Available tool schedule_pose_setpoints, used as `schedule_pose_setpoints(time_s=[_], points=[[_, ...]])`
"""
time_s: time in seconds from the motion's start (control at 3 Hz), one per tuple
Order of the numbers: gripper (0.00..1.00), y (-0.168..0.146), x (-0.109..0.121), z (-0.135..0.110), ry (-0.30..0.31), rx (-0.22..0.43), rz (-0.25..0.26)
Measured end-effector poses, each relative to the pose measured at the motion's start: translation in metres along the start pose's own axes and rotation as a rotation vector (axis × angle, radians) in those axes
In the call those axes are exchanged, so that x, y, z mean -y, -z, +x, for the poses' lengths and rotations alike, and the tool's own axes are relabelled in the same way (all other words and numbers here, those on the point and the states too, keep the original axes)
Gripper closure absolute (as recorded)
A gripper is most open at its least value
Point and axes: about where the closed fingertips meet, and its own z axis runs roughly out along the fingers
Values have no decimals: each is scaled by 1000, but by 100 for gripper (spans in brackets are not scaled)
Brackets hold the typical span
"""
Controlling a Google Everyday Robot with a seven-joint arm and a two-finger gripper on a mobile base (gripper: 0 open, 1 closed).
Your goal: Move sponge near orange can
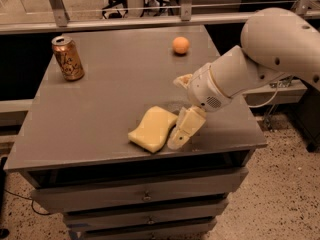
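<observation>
pale yellow wavy-edged sponge (pixel 152 129) lies flat on table (pixel 100 119); gripper (pixel 178 110), spread, just beside it

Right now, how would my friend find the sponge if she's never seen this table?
On the grey table, look near the front edge, right beside the robot's open gripper. The sponge lies flat there. It is a pale yellow slab with wavy edges, unlike the upright orange can at back left and the small orange ball behind.

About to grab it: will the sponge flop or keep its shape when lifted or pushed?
The sponge looks like soft foam, so probably light and squashy, sagging if pinched at an edge. Lying flat, it should slide rather than roll. The gripper sits close beside it.
</observation>
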Motion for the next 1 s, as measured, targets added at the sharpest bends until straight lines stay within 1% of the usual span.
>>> schedule_pose_setpoints(time_s=[0.33, 0.67, 1.0], points=[[0, -12, -2, 4, -12, 20, -17], [18, -19, -4, 7, -28, 33, -29], [41, -24, -3, 6, -36, 38, -35]])
